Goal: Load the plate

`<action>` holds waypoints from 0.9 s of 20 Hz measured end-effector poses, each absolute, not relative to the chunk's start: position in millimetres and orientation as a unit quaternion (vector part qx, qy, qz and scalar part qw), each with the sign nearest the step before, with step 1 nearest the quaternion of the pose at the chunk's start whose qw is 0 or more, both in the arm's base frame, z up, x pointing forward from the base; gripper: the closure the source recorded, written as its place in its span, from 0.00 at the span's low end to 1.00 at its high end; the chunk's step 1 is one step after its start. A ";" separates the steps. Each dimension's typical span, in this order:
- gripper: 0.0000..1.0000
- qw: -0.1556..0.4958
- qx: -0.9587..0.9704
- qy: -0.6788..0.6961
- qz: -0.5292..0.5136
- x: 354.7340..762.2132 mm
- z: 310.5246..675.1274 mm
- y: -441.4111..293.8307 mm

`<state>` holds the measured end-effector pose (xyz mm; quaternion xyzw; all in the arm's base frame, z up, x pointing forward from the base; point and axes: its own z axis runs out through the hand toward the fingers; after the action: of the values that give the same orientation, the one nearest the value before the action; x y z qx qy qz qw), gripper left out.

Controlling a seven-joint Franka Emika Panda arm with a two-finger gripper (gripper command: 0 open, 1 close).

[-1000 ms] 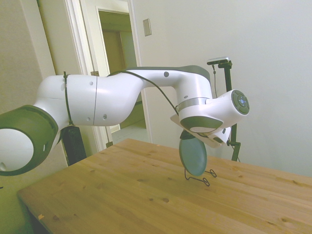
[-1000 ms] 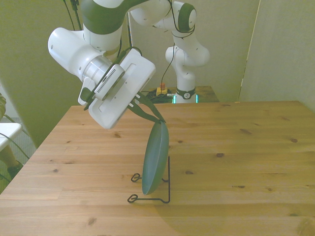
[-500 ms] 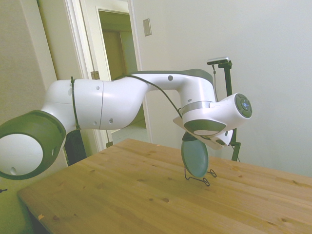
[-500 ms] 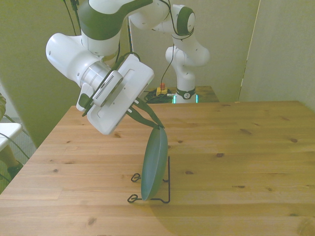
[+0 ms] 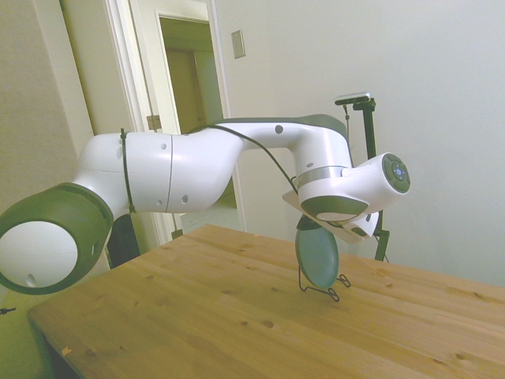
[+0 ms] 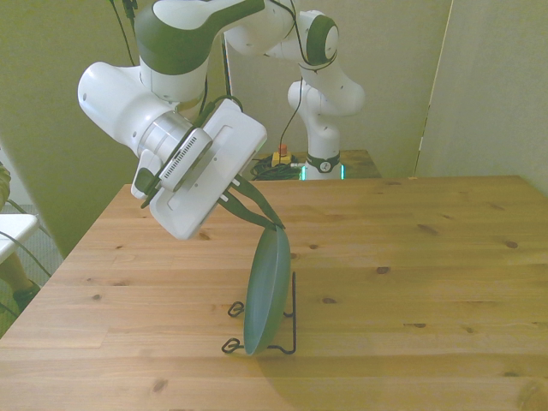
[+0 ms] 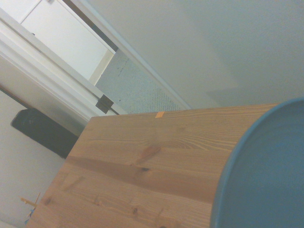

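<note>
Stood on edge, nearly upright, the round teal-green plate, lower rim seated in the thin black wire stand on the wooden surface. Pinched at its top rim from above by the end effector, angled down.

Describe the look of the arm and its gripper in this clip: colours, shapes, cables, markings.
The arm is glossy white with rounded links and dark olive-grey joint caps. A thin black cable runs along it, strapped by a black tie. The wrist ends in a flat white rectangular block with a dark ribbed strip. The gripper has two slim dark fingers. A round dark button panel sits on the wrist end.
</note>
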<state>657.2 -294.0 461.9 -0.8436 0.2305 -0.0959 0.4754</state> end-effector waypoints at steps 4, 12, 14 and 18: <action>1.00 0.476 -0.843 0.230 -0.095 658.5 460.2 -293.1; 1.00 0.477 -0.843 0.233 -0.089 662.0 453.0 -292.4; 1.00 0.477 -0.843 0.233 -0.088 662.4 451.6 -292.2; 0.00 0.472 -0.847 0.230 -0.080 662.7 449.5 -288.8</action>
<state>662.7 -288.8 449.5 -0.8472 0.2303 -0.0795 0.4720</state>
